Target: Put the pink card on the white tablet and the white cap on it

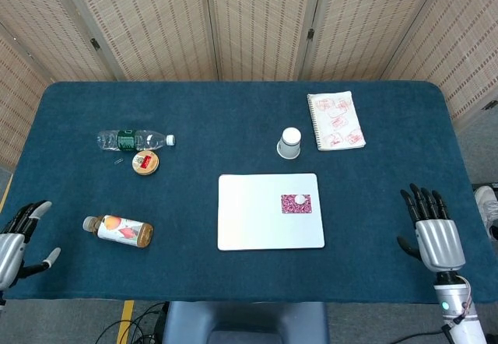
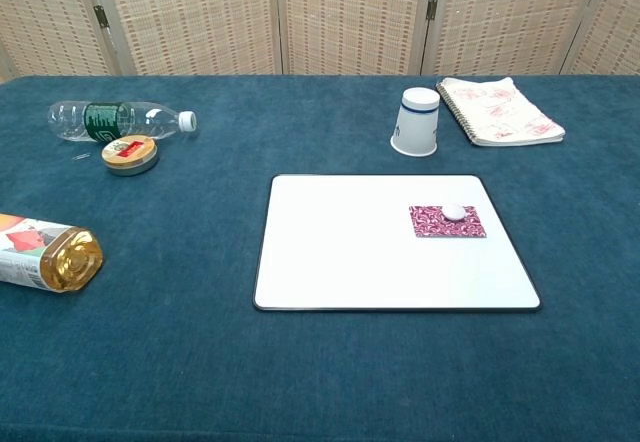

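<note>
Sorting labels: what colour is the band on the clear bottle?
Dark green band on the clear bottle, best seen in the chest view.

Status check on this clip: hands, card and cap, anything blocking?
Left hand and right hand open, holding nothing, at the near table edge. Pink card on white tablet, white cap on the card. Nothing in the way.
</note>
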